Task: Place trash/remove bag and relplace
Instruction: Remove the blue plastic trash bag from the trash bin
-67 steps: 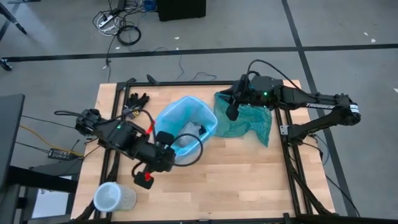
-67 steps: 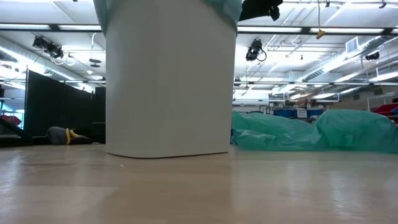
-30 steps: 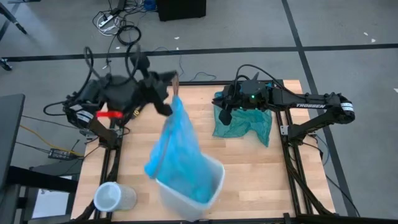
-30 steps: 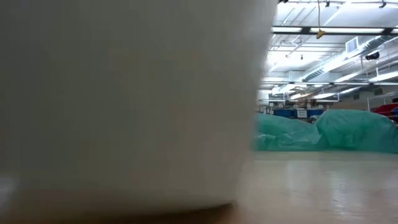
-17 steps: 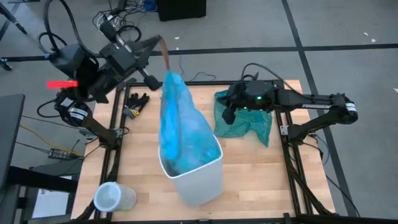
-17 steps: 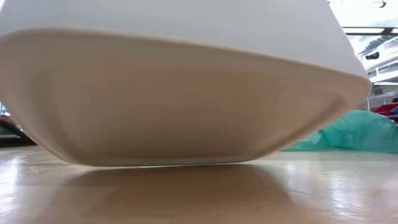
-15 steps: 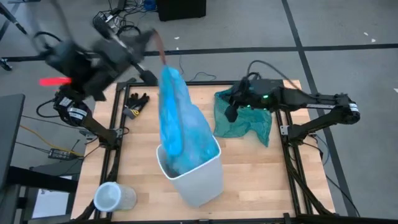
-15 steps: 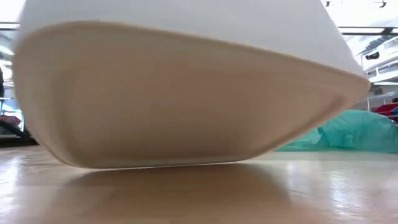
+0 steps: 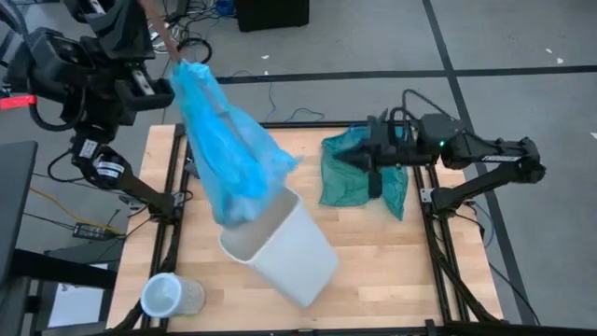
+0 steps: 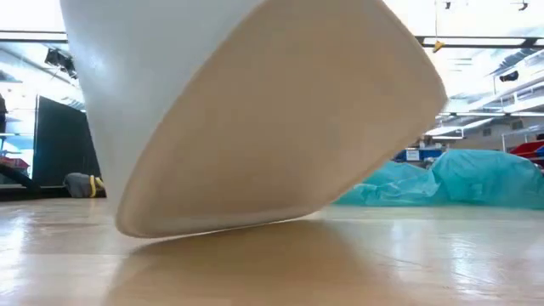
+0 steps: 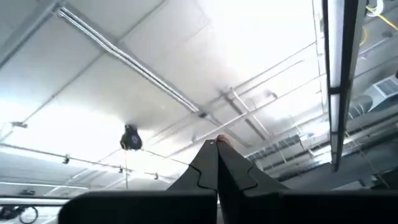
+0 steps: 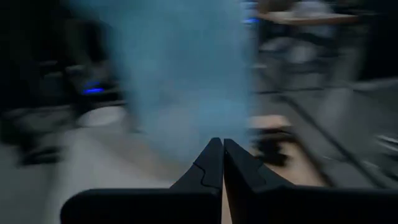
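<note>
The light blue bag (image 9: 224,140) hangs from my left gripper (image 9: 166,39), which is raised high beyond the table's far left corner and is shut. The bag's lower end (image 9: 235,207) is at the mouth of the white bin (image 9: 284,250). The bin is tipped toward the far left and rests on one bottom edge (image 10: 136,228). My right gripper (image 9: 359,161) is shut and level above the teal-green bag (image 9: 359,187), holding nothing. Its wrist view shows the blue bag (image 12: 180,81) ahead. The trash is out of view. My left gripper holds the bag by its reddish drawstring. The fingers (image 11: 217,168) slant up toward the ceiling. No blue plastic shows between them in the left wrist view, so the kind of hold cannot be told. The bag hangs slack below, nearly drawn out of the bin.
A clear plastic cup (image 9: 171,297) lies at the near left corner. The teal-green bag (image 10: 459,183) is heaped at the far right. Bare wood (image 9: 392,271) lies near and right of the bin. Cables lie on the floor beyond the far edge.
My left gripper has swung up and toward the far left, tipping its fingers upward. It has drawn the blue bag up out of the bin. The bin has tipped further over onto one bottom edge. My right gripper has risen above the teal-green bag.
</note>
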You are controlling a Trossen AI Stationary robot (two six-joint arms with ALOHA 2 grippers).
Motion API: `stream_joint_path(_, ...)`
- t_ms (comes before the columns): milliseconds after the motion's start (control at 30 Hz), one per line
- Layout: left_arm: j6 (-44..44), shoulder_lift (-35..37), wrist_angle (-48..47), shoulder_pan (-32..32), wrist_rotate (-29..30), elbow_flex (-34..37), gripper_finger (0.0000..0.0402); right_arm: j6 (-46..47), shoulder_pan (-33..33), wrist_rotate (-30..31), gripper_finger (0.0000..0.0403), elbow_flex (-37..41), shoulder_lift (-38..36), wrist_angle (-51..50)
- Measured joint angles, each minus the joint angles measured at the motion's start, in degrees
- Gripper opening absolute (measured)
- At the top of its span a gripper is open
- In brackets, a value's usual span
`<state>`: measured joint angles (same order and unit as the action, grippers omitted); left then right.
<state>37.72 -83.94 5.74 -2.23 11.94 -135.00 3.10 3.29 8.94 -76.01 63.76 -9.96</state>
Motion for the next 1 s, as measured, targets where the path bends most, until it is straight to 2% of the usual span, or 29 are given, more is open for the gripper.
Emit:
stream_joint_path(67, -5.42, -0.03, -1.91, 2.09, 1.96, -0.06, 0.0001, 1.27, 1.81, -2.81, 0.0001, -0.02, 0.91, 1.12)
stream_joint_path(133, -12.68, -1.05, -5.89, 5.15, 1.95, -0.09, 0.0001, 3.07, 3.69, -2.99, 0.0001, 0.00, 1.86, 0.82)
stream_joint_path(200, -18.94, -2.63, -7.81, 7.33, -1.03, -0.11, 0.0001, 3.25, 5.32, -2.29, 0.0001, 0.00, 2.80, 0.90)
stream_joint_path(300, -27.22, -6.43, -5.24, 9.12, -7.93, 0.04, 0.0001, 3.01, 7.35, 0.84, 0.0000, 0.00, 3.62, 0.92)
stream_joint_path(367, -26.40, -8.53, -4.38, 9.77, -10.49, 0.37, 0.0001, 2.78, 8.20, 3.28, 0.0000, 0.00, 3.88, 0.52)
stream_joint_path(433, -24.27, -9.05, -2.46, 10.90, -10.23, 0.37, 0.0001, 2.77, 9.06, 5.18, 0.0000, 0.00, 3.96, -0.40)
stream_joint_path(533, -29.72, -8.52, 12.67, 15.29, -10.55, 0.12, 0.0001, 3.52, 9.89, 6.62, 0.0000, 0.00, 4.05, -1.70)
stream_joint_path(600, -32.58, -7.76, 25.23, 17.57, -16.61, -0.02, 0.0001, 4.24, 10.69, 6.89, 0.0000, 0.00, 4.03, -2.18)
stream_joint_path(633, -32.84, -7.45, 28.21, 18.18, -19.32, -0.20, 0.0001, 4.65, 11.20, 7.15, 0.0000, 0.00, 4.03, -2.67)
stream_joint_path(667, -32.83, -7.20, 26.02, 18.60, -19.97, -0.28, 0.0001, 4.80, 11.64, 7.69, 0.0000, 0.00, 4.03, -3.29)
stream_joint_path(700, -33.73, -6.81, 19.98, 19.34, -18.53, -0.53, 0.0001, 4.78, 11.91, 8.22, 0.0000, 0.00, 4.03, -3.67)
stream_joint_path(767, -39.92, -5.43, 8.84, 22.16, -7.58, -0.13, 0.0001, 4.75, 12.02, 9.45, 0.0000, 0.00, 4.05, -3.91)
stream_joint_path(800, -43.03, -5.36, 6.88, 23.06, -2.05, 0.11, 0.0001, 4.77, 12.04, 10.05, 0.0000, 0.00, 4.02, -4.27)
stream_joint_path(833, -43.61, -5.92, 6.87, 23.69, 0.16, 0.39, 0.0001, 4.83, 12.03, 10.62, 0.0000, 0.00, 4.01, -4.44)
stream_joint_path(900, -43.61, -6.72, 3.39, 24.34, -0.76, 0.94, 0.0001, 5.43, 11.97, 11.18, 0.0000, 0.02, 4.03, -4.52)
stream_joint_path(1000, -54.60, -6.85, -6.77, 26.68, -3.85, 0.68, 0.0001, 5.65, 10.96, 11.37, 0.0000, 0.02, 4.03, -3.24)
